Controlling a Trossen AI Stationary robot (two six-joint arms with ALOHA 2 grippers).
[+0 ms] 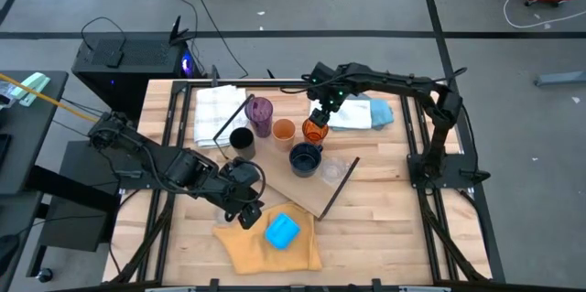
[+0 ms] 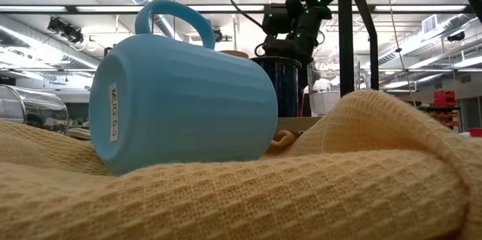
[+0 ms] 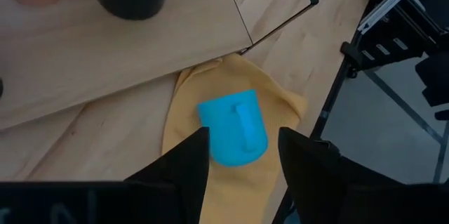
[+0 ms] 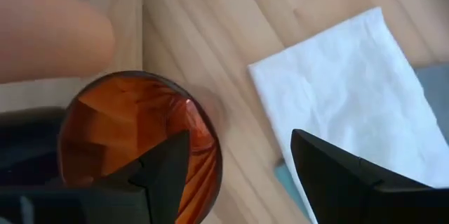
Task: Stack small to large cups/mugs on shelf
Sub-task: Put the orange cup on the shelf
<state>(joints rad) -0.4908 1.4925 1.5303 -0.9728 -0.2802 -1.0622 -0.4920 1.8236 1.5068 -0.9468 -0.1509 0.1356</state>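
The shelf (image 1: 275,178) lies slantwise on the table and carries a purple tumbler (image 1: 261,113), a black cup (image 1: 242,139), a light orange cup (image 1: 284,130), an amber ribbed cup (image 1: 316,131), a navy mug (image 1: 305,157) and clear glasses (image 1: 335,168). My right gripper (image 4: 242,175) is open above the amber cup (image 4: 126,133), one finger over its mouth and the other outside its rim. A bright blue mug (image 3: 235,126) lies on its side on a yellow cloth (image 1: 256,246). My left gripper (image 3: 242,171) hovers open above the mug.
A white cloth (image 1: 218,109) lies at the table's far left. A white cloth on a light blue one (image 1: 362,113) lies just right of the amber cup. Dark frame rails (image 1: 439,173) run along both table sides.
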